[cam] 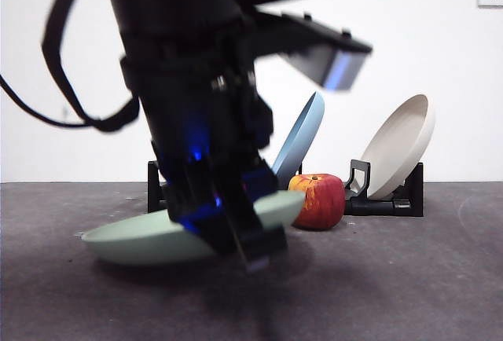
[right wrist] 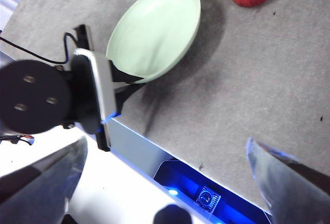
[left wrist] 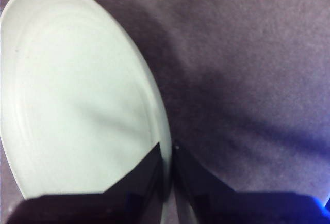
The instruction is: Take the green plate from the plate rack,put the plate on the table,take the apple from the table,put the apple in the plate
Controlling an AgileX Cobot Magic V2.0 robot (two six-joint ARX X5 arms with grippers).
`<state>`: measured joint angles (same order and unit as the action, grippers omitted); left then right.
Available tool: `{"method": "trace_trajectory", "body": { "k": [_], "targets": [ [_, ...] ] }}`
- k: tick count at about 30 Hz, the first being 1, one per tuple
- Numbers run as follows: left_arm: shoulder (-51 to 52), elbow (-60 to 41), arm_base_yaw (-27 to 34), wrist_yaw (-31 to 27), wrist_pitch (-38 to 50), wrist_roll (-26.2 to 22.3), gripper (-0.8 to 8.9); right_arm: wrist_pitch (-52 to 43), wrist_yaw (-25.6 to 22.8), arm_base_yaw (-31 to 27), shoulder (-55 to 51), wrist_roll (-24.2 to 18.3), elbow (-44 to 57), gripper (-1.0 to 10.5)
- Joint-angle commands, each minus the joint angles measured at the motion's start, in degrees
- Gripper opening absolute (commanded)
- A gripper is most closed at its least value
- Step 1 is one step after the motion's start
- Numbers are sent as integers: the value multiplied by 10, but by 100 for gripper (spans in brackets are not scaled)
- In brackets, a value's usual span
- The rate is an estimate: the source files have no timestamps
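1. green plate (cam: 149, 240) sits low on the table (cam: 409, 278), tilted, its near rim pinched between the jaws of the left gripper (left wrist: 168, 167); in the front view the side away from the gripper touches the table, whether the gripped side does is hidden.
2. left gripper jaws closed tight on the plate rim, one jaw over the plate's inner face, one outside it; plate is empty.
3. apple (cam: 318, 201) stands on the table just past the plate's far rim from the gripper, close but not clearly touching.
4. open table in front of and beside the gripper, bare grey surface.
5. plate rack (cam: 389, 199) behind the apple, holds a blue plate (cam: 302, 141) and a beige plate (cam: 401, 144), both leaning upright in slots.
6. rack's left part is hidden by the arm; plate's middle also blocked in the front view.
7. right gripper (right wrist: 165, 182) up high, well away from the plate, jaws wide apart, blurred at the edges, holding nothing.
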<state>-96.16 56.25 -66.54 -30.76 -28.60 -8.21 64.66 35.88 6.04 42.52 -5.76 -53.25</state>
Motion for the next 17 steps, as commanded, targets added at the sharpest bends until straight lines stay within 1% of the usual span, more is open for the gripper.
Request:
{"method": "trace_trajectory", "body": {
  "k": [1, 5, 7, 8, 11, 12, 17],
  "targets": [
    [-20, -4, -2, -4, 2, -11, -8, -3, 2, 2, 0, 3, -2, 628],
    [-24, -4, -2, -4, 6, -11, -8, -3, 2, 2, 0, 3, -2, 628],
    [-24, -4, -2, 2, 7, -11, 11, -3, 2, 2, 0, 3, -2, 627],
    [-24, -4, -2, 9, 6, -11, 44, -3, 2, 2, 0, 3, -2, 627],
    [-24, -4, -2, 22, 6, -11, 221, -3, 2, 2, 0, 3, -2, 627],
    [-24, -4, -2, 28, 6, -10, 257, -3, 2, 2, 0, 3, -2, 627],
    [-24, -3, -2, 26, 6, -8, 256, -3, 2, 2, 0, 3, -2, 627]
  ]
}}
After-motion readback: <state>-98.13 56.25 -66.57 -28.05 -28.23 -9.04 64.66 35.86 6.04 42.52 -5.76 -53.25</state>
